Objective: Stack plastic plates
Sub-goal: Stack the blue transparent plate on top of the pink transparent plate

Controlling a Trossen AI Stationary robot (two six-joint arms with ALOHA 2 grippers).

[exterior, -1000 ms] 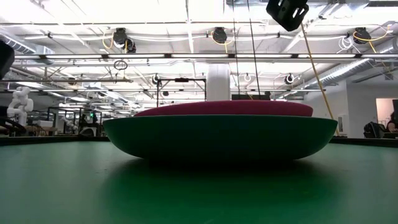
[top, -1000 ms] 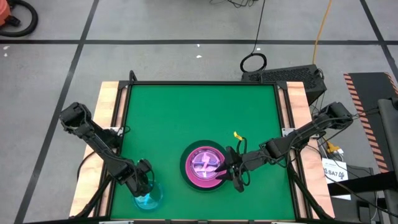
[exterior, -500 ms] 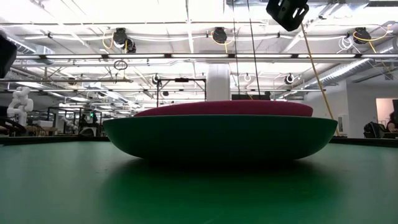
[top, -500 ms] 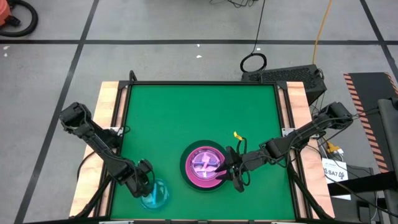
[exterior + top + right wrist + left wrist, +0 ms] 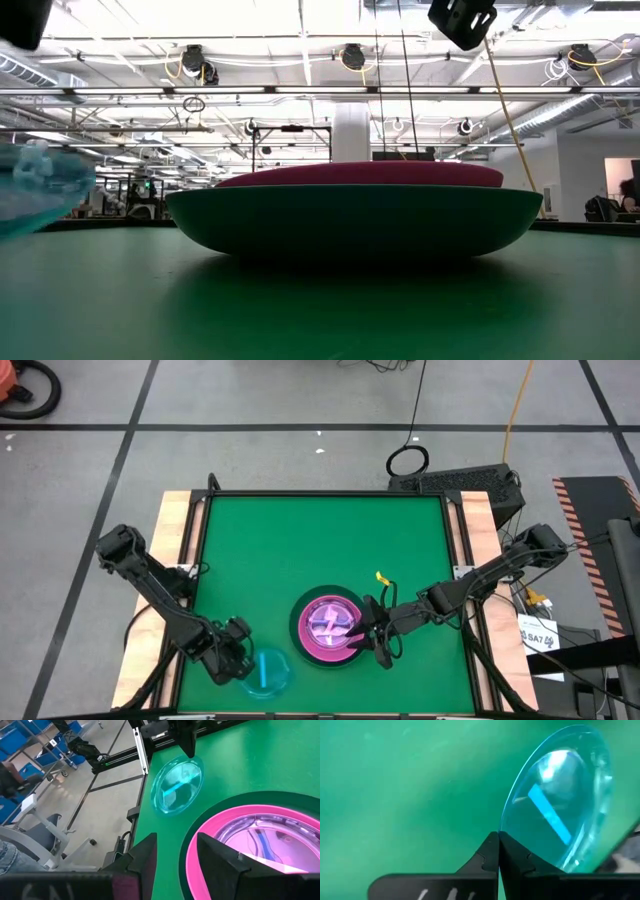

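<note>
A stack (image 5: 330, 626) stands on the green table, near the front and right of centre. It is a large dark green plate (image 5: 350, 222) with a hot pink plate (image 5: 360, 175) and translucent plates (image 5: 270, 840) nested inside. My left gripper (image 5: 238, 652) is shut on a small translucent cyan plate (image 5: 268, 672), which is left of the stack. My right gripper (image 5: 366, 632) is open over the stack's right rim (image 5: 200, 827). I cannot see it touching anything. My left gripper pinches the cyan plate's rim (image 5: 503, 836) between its two fingers. The fingers come from the table's left side. The plate reaches out past the fingertips toward the stack. It is lifted clear of the table (image 5: 40, 185).
A small yellow tag hangs on my right gripper's cable. Wooden side rails (image 5: 176, 550) border the mat on the left and right. Bare green mat (image 5: 300, 540) covers the far half of the table.
My left gripper has swung toward the table's right edge, carrying the cyan plate from the front left corner toward the stack. The plate now shows lifted at the left of the low view.
</note>
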